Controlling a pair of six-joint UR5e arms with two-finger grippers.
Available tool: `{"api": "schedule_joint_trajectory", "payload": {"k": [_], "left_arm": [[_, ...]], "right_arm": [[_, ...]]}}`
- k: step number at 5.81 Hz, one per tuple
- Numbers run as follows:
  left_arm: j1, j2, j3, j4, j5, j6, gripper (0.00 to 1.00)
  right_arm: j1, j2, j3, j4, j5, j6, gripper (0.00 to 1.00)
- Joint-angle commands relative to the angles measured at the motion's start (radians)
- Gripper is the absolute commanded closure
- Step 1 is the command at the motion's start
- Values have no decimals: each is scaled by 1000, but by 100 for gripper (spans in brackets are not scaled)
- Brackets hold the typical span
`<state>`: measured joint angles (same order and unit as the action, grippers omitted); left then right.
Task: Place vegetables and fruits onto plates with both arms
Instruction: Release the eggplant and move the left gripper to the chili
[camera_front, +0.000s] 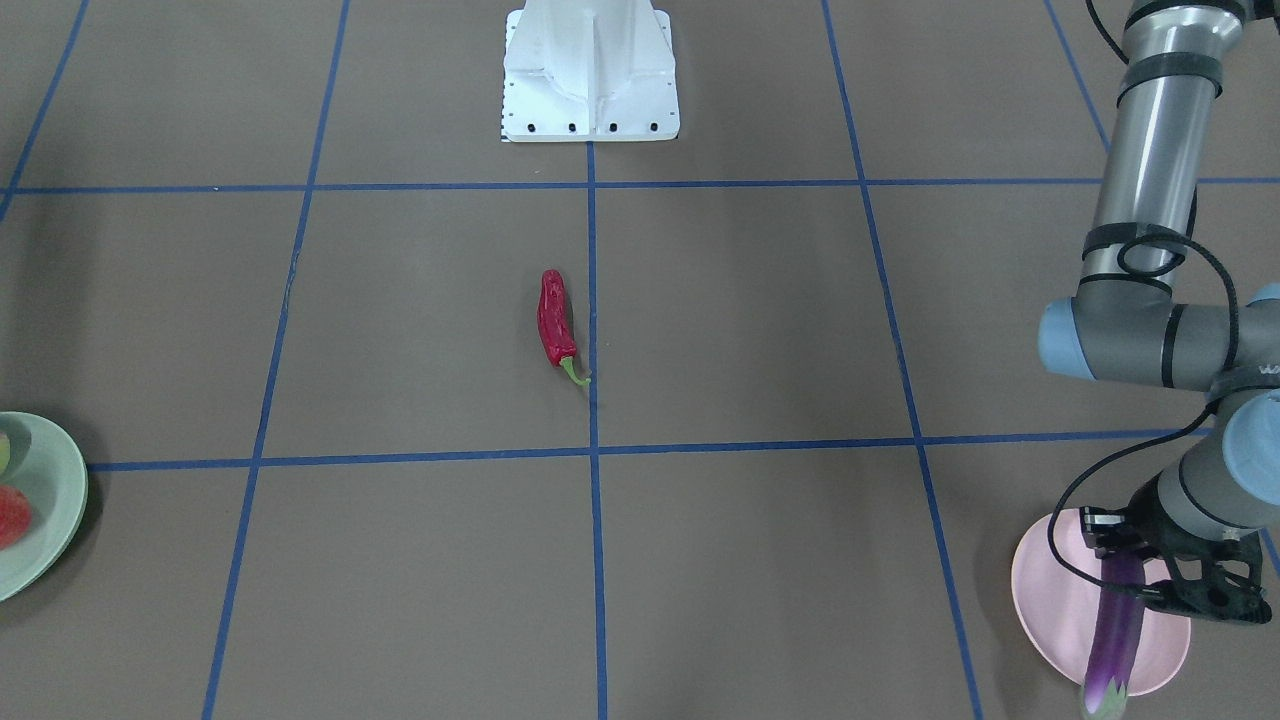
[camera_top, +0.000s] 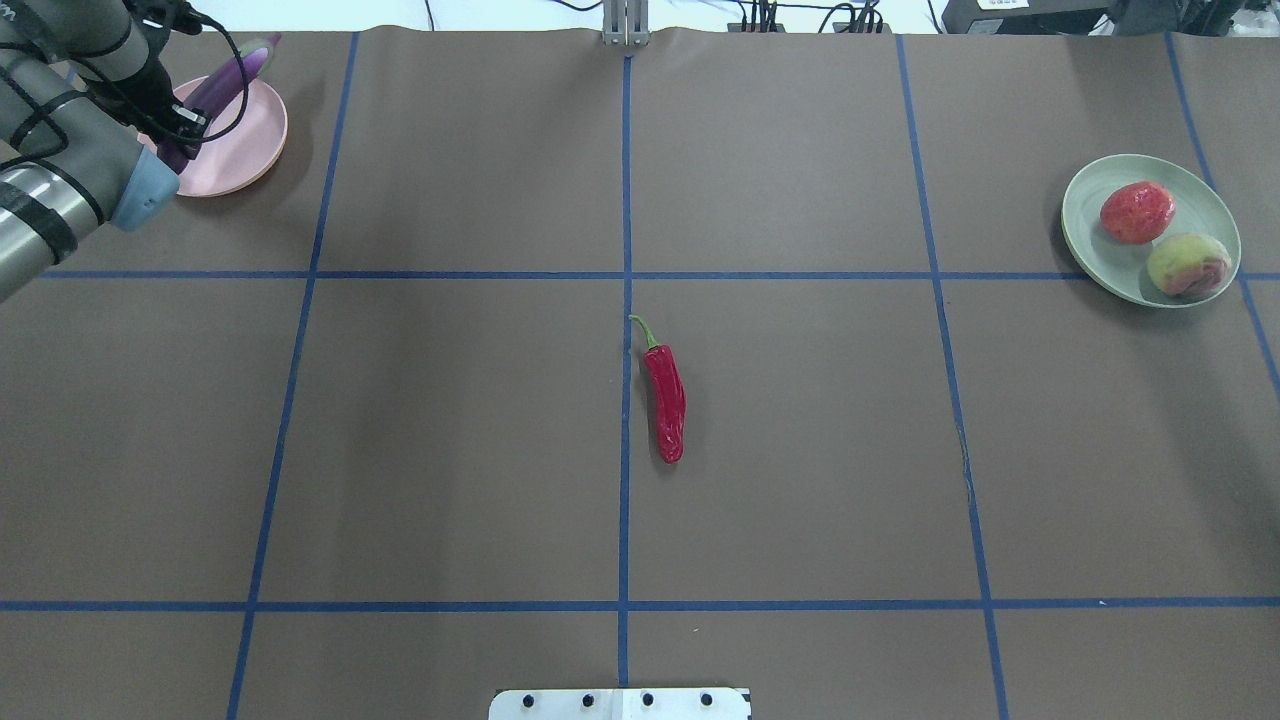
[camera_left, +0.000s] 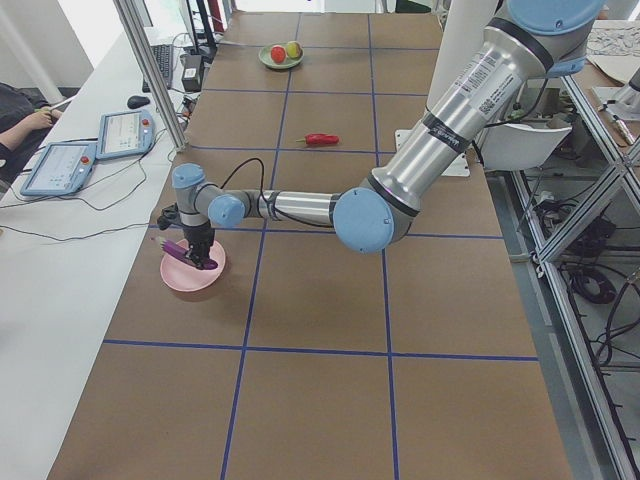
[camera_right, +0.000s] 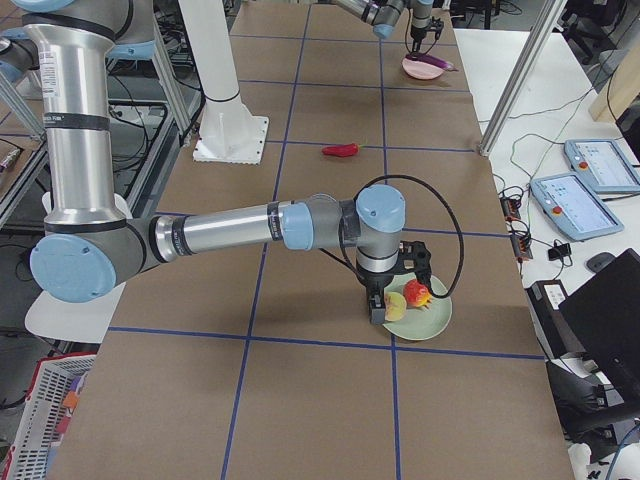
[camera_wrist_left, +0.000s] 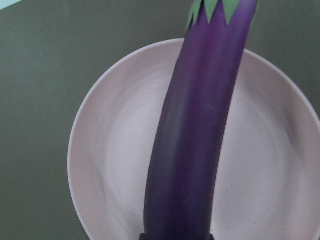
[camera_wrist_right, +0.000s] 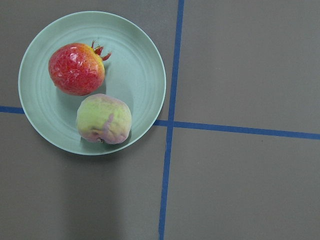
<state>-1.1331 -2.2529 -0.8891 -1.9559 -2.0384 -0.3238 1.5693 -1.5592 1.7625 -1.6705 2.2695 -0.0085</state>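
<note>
My left gripper (camera_front: 1135, 578) is opening around the stalkless end of the purple eggplant (camera_front: 1117, 635), which lies across the pink plate (camera_front: 1045, 590) with its calyx end past the rim. The left wrist view shows the eggplant (camera_wrist_left: 195, 140) over the plate (camera_wrist_left: 115, 150). The red chili pepper (camera_top: 666, 395) lies alone at the table's middle. The pomegranate (camera_wrist_right: 76, 68) and the peach (camera_wrist_right: 104, 119) sit on the mint green plate (camera_wrist_right: 142, 65). My right gripper (camera_right: 385, 305) shows only in the exterior right view, beside that plate. I cannot tell whether it is open or shut.
The white pedestal base (camera_front: 590, 70) stands at the robot's edge of the table. Blue tape lines divide the brown table cover into squares. The green plate (camera_top: 1085, 215) is at the far right and the pink plate (camera_top: 250, 140) at the far left.
</note>
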Motion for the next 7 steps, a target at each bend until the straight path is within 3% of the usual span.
{"api": "schedule_joint_trajectory", "payload": {"k": [1, 3, 5, 6, 7], "left_arm": [[-5, -1, -35, -18, -11, -12, 0], [9, 7, -269, 98, -123, -248, 0], [276, -28, -497, 174, -120, -725, 0], [402, -87, -540, 230, -115, -912, 0], [530, -156, -534, 274, 0, -1039, 0]], "right_arm": [[0, 1, 2, 0, 1, -1, 0], [0, 1, 0, 0, 5, 2, 0], [-2, 1, 0, 0, 5, 2, 0], [0, 1, 2, -2, 4, 1, 0], [0, 1, 2, 0, 1, 2, 0]]}}
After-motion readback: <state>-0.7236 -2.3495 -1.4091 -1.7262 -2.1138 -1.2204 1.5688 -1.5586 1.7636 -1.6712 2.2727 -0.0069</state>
